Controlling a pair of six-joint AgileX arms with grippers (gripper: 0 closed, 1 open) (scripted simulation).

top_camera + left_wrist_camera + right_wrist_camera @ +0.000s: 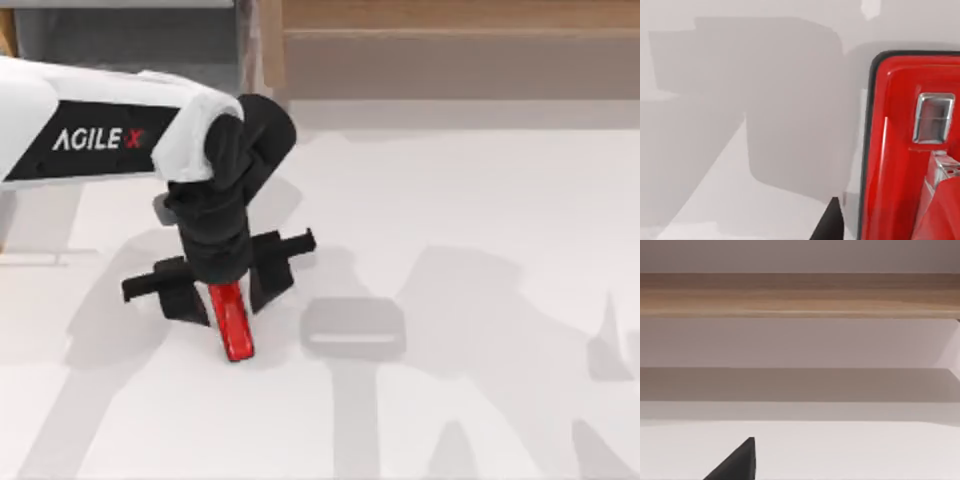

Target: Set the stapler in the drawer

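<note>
Step in hand: the pick-up, judging by the left pincer (232, 290) sitting right over the stapler (231, 322) on the counter (480, 250), with the stapler not yet anywhere near the drawer (130, 45).
Stapler: a red bar lying flat on the white counter, left of centre in the top view, its rounded end poking out toward the near edge from under the pincer; its other end is hidden beneath the wrist.
Drawer: at the far left corner of the top view, grey inside walls showing, well apart from the stapler.
Ledge: a long brown wooden ledge (450, 20) runs along the far side, to the right of the drawer.
Left pincer: its two black fingers stand spread, one on each side of the red bar, with a visible gap to the stapler's sides; it looks released and grasps nothing so far. In the left wrist view the stapler (900, 150) looms very close, a dark fingertip (830, 222) just beside its edge.
Doing it well: centre the fingers across the bar's narrow width, close squarely on the long sides so the glossy body does not twist or squirt out, then lift straight up before swinging toward the drawer.
Right pincer: parked off to the right; a dark finger (737, 462) shows in its wrist view, facing the ledge; I cannot tell its opening.
</note>
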